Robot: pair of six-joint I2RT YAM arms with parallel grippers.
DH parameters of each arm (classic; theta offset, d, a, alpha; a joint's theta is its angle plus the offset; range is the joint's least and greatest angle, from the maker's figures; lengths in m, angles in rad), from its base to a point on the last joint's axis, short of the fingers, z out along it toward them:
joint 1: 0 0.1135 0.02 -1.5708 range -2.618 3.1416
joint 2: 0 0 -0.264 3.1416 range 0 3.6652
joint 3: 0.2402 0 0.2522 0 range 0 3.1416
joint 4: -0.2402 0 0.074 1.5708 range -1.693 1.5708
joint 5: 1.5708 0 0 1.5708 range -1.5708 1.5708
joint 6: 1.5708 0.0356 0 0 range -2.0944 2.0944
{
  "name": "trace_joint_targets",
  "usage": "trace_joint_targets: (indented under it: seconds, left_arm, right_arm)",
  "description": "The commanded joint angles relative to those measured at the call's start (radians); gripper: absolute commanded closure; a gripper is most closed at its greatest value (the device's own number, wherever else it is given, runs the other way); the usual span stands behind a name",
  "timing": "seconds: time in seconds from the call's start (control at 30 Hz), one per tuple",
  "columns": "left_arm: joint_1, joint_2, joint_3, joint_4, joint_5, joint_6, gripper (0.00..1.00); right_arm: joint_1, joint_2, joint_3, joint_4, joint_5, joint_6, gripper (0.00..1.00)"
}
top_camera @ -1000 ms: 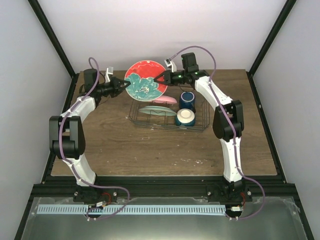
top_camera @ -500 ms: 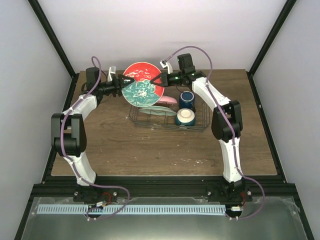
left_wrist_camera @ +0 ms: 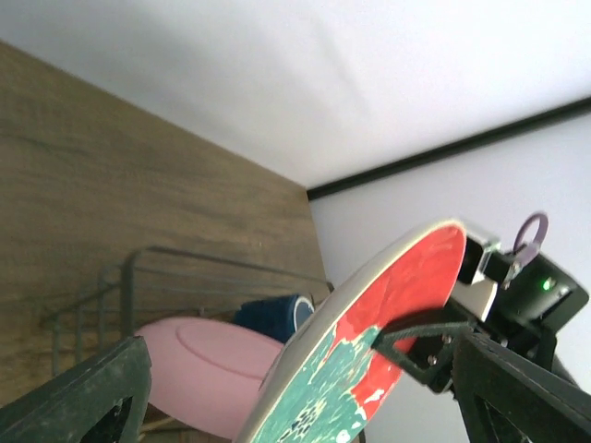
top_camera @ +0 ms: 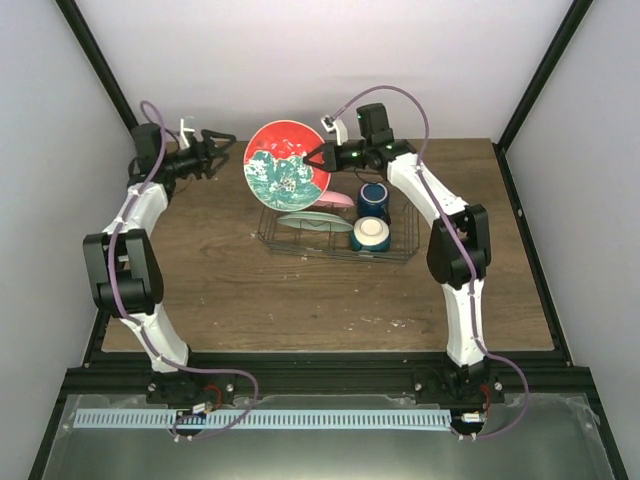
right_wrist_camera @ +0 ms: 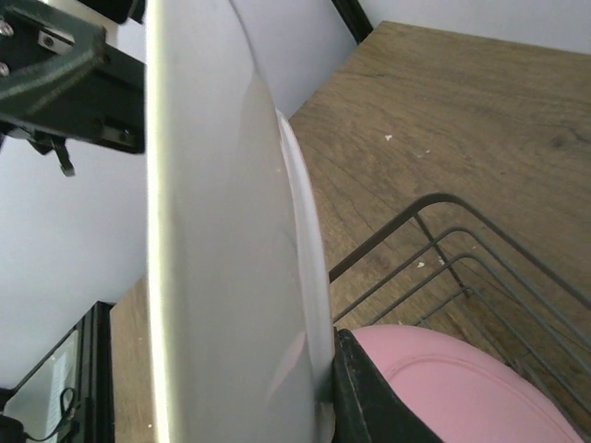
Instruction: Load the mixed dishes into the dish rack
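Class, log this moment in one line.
right claw: shut on teal-and-red patterned plate | left claw: open, apart from it | plate: upright at back-left corner of dish rack

No words, numbers, brand names or signs can be read in any view. The teal-and-red patterned plate bears only a painted flower design.

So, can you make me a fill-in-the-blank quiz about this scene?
1. The right gripper holds the patterned plate over the wire ____.
2. The left gripper stands ____, apart from that plate.
3. Seen from the arms, the mug sits just beyond the cream ____.
4. The plate beside the mug is ____ in colour.
Missing words: rack; open; bowl; pink.
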Motion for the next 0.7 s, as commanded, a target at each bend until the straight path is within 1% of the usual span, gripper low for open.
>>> trace_joint_targets:
  seconds: [0.0,0.1,0.23,0.33,0.47,0.67]
  left_arm:
    - [0.047,-0.051,0.074,-0.057,0.011,0.052,0.09]
    - [0.062,-0.050,0.086,-0.067,0.008,0.060,0.09]
    - [0.065,-0.036,0.088,-0.060,0.009,0.051,0.08]
    - [0.065,-0.029,0.084,-0.051,0.009,0.043,0.08]
    - [0.064,-0.027,0.086,-0.063,0.012,0.057,0.07]
    - [0.065,-0.025,0.075,-0.078,0.017,0.074,0.06]
  right_arm:
    - [-0.014,-0.143,0.035,0.062,0.032,-0.058,0.99]
    - [-0.014,-0.196,0.035,0.040,0.051,-0.103,0.99]
    - [-0.013,-0.284,0.000,0.015,-0.005,-0.183,0.99]
    - [-0.014,-0.380,-0.093,0.024,-0.044,-0.258,0.99]
    - [-0.013,-0.518,-0.260,0.047,-0.077,-0.367,0.99]
    - [-0.012,-0.669,-0.439,0.040,-0.098,-0.495,0.99]
